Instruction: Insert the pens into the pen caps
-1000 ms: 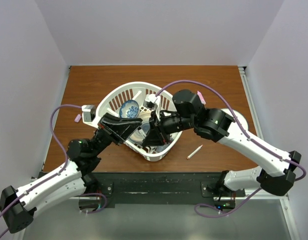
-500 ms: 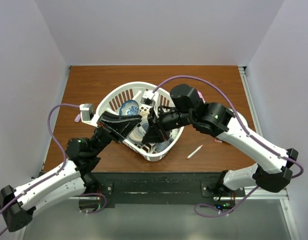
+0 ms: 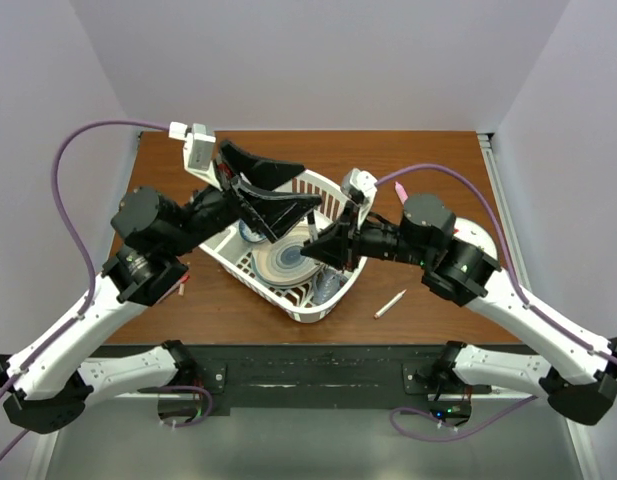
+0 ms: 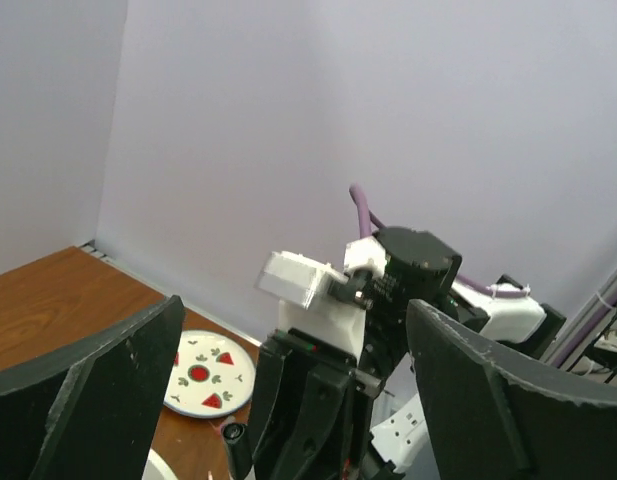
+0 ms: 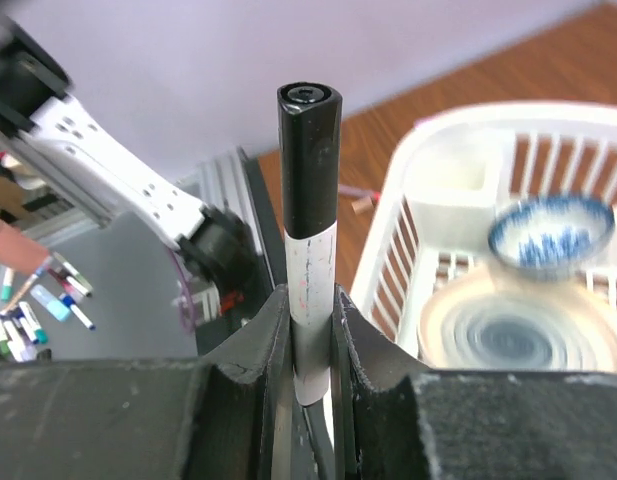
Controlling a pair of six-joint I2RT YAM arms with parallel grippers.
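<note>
Pen front and centre: white barrel, black pen cap on its tip, pinched low on the barrel by the right gripper, jaws clamped tight on it. Held in the air over the white basket, aimed toward 9 o'clock at the left gripper. Wide apart, those left jaws, nothing between them, poised above the basket's 11 o'clock side. Looks seated already, that cap, though cannot tell from here whether fully home. Best bet for the step: bring the open jaws in along the pen's own line, close on the cap's sides, press straight down the barrel, no sideways lean. Firm squeeze needed on the right, or the barrel may slide back through the fingers. Worth doing it well clear of the striped plate and blue bowl in the basket. Down on the table at 4 o'clock of the basket, a second pen, too small to tell whether capped.
</note>
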